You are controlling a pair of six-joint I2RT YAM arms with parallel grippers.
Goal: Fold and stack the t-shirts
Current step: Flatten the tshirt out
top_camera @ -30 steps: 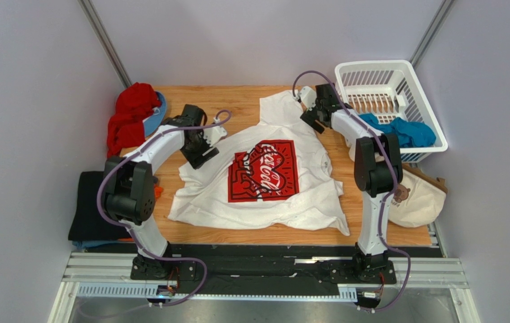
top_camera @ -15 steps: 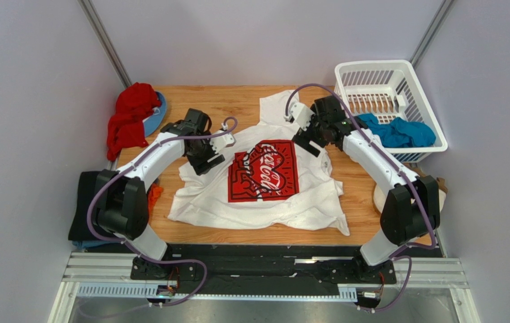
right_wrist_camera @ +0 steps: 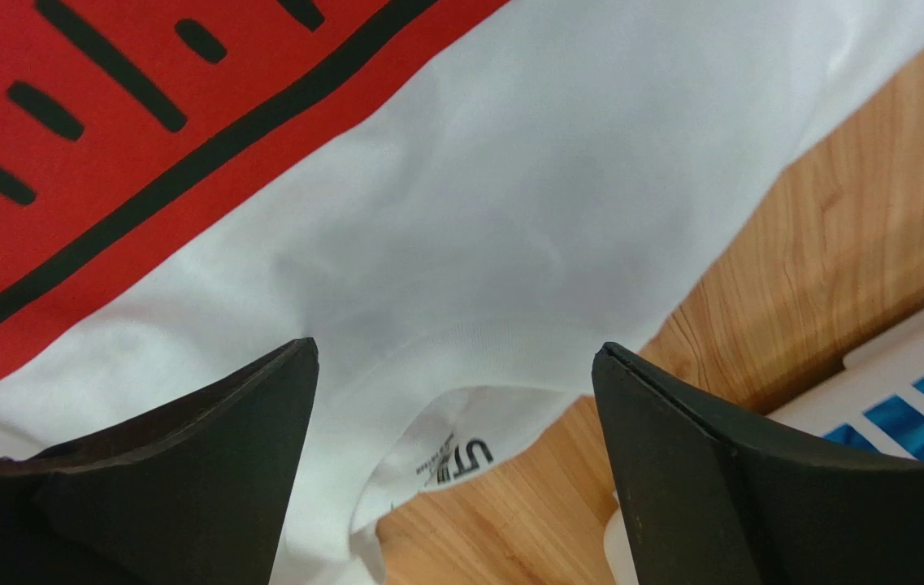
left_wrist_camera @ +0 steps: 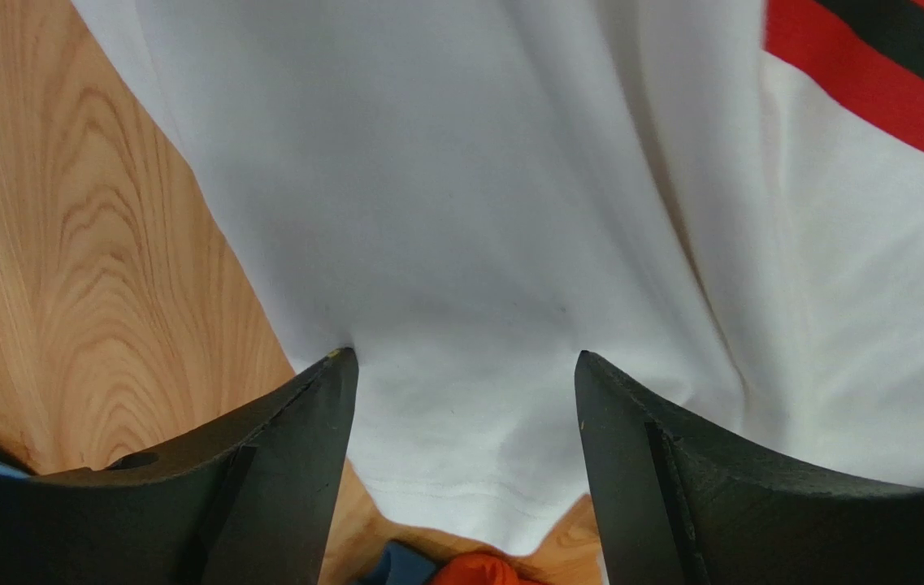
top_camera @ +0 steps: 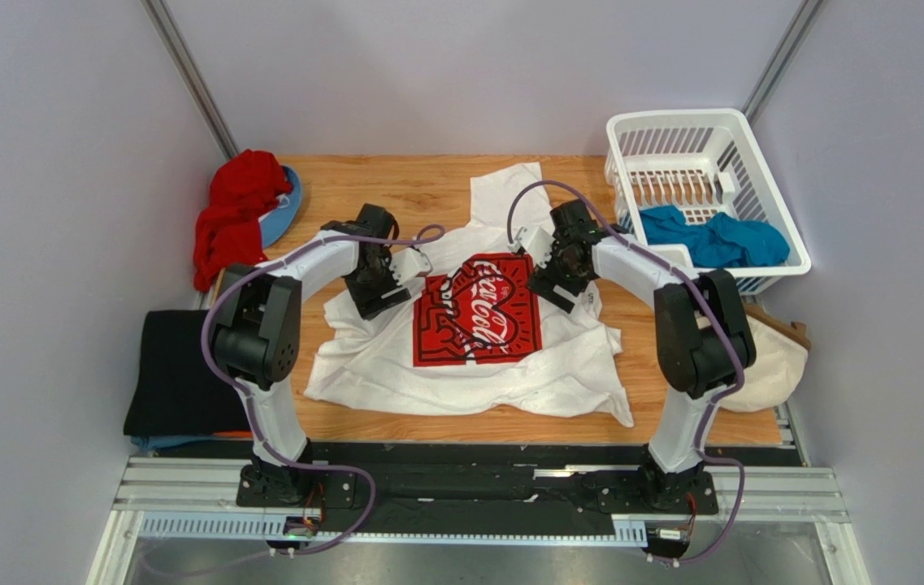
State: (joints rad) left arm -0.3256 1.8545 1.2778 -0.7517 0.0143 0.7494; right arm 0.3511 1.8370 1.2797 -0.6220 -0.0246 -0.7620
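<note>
- White t-shirt (top_camera: 467,354) spread on the wooden table (top_camera: 430,177), red print facing up.
- Left gripper (left_wrist_camera: 460,360) splayed wide, grasping nothing, low over white cloth left of the print.
- Right gripper (right_wrist_camera: 454,354) likewise released, low over the collar label.
- Teal t-shirt (top_camera: 723,238) inside the white basket (top_camera: 674,128).

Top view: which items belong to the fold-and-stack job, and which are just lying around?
Job: white t-shirt with the red print; teal shirt in the white basket; black shirt.
Lying about: cream bag; the basket itself; red cloth, garment type unclear.
</note>
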